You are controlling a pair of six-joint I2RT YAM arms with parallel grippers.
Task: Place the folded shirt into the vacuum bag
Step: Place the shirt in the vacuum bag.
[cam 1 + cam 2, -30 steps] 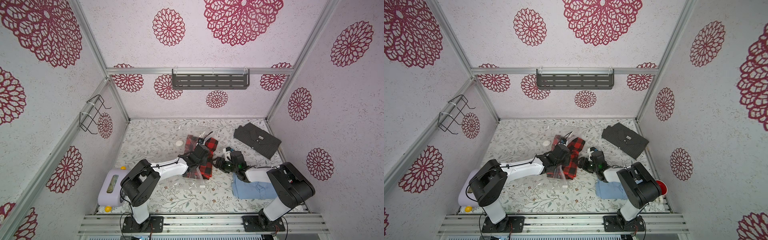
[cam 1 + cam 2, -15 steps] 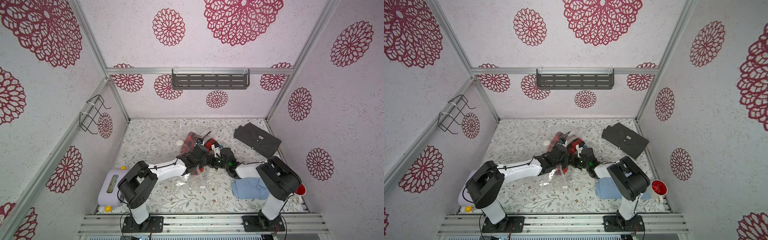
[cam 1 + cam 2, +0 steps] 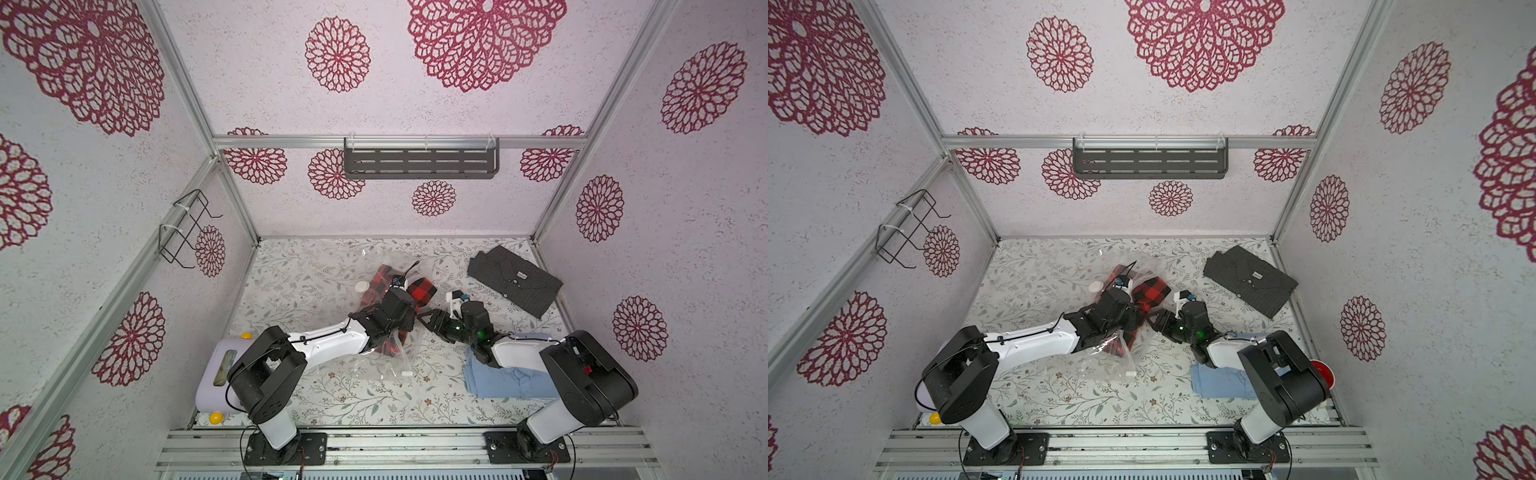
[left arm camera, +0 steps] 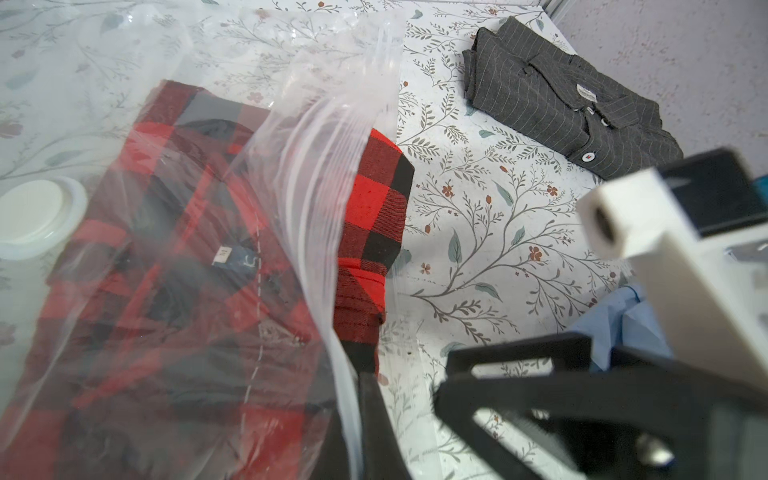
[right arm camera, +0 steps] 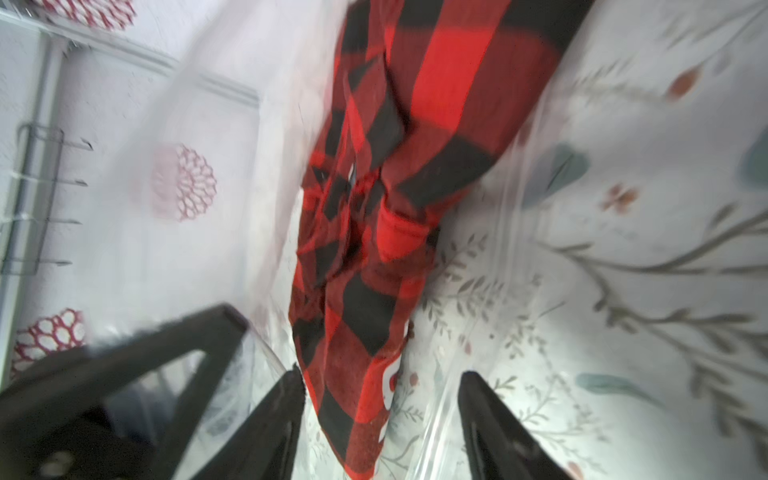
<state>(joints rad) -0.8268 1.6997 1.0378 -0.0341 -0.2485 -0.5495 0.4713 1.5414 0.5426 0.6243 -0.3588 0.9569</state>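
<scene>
Table [image 3: 332, 399]: floral-patterned top, closed in by patterned walls on three sides.

Left arm [image 3: 328, 343]: reaches from the front rail to the middle of the table. Right arm [image 3: 519, 353]: reaches in from the other front corner. The two wrists stand near each other at mid-table.

Vacuum bag [image 3: 382, 365]: clear and crumpled, lying in the middle of the table, partly under the left arm. Its mouth faces the right arm, and one layer of the zip edge is raised.

Checked shirt [image 3: 422, 289]: red and black, folded. Most of it sits inside the bag and shows through the plastic. One end sticks out of the mouth on the side of the right arm.

Grey striped shirt [image 3: 513, 280]: folded flat at the far right corner, well apart from the bag.

Blue shirt [image 3: 507, 384]: folded at the near right, partly under the right arm.

Box [image 3: 216, 374]: pale purple with yellow knobs, at the near left edge beside the left arm's base.

Left gripper [image 4: 370, 399]: clenched on the raised zip edge of the bag; in the left wrist view the plastic runs straight into it.

Right gripper [image 5: 380, 378]: released, fingers [image 5: 286, 415] spread wide. The protruding end of the shirt lies between them. That view is blurred, so contact cannot be told.

Valve disc [image 3: 361, 286]: white and round, on the bag just beside the shirt.

Cup [image 3: 1323, 372]: red, at the right edge behind the right arm's base, seen in a top view.
</scene>
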